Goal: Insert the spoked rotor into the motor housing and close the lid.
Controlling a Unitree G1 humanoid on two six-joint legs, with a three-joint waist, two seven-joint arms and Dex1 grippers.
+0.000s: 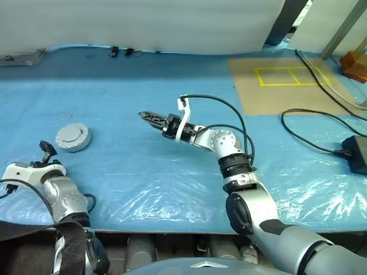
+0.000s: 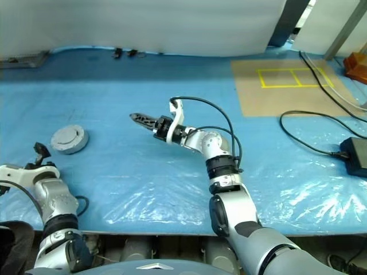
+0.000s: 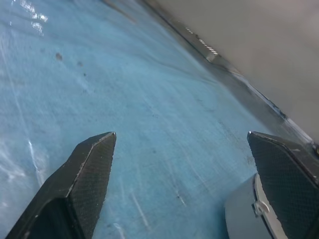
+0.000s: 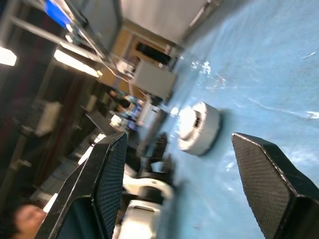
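The motor housing [image 1: 75, 145] is a round silver-grey puck on the blue table, at the left. The lid [image 1: 71, 133] lies flat on top of it, plain grey face up. The spoked rotor is hidden. My left gripper [image 3: 180, 135] is open and empty, low at the near left, a short way in front of the housing [image 3: 241, 214]. It shows in the left eye view as the left gripper [image 1: 45, 150]. My right gripper [image 1: 150, 117] hovers over the table's middle, pointing left toward the housing [image 4: 207, 137], open with nothing between its fingers.
A brown board with yellow tape squares [image 1: 287, 80] lies at the back right. A black cable [image 1: 304, 137] runs to a black adapter [image 1: 356, 153] at the right edge. Small dark clips [image 1: 120, 51] sit by the white curtain at the far edge.
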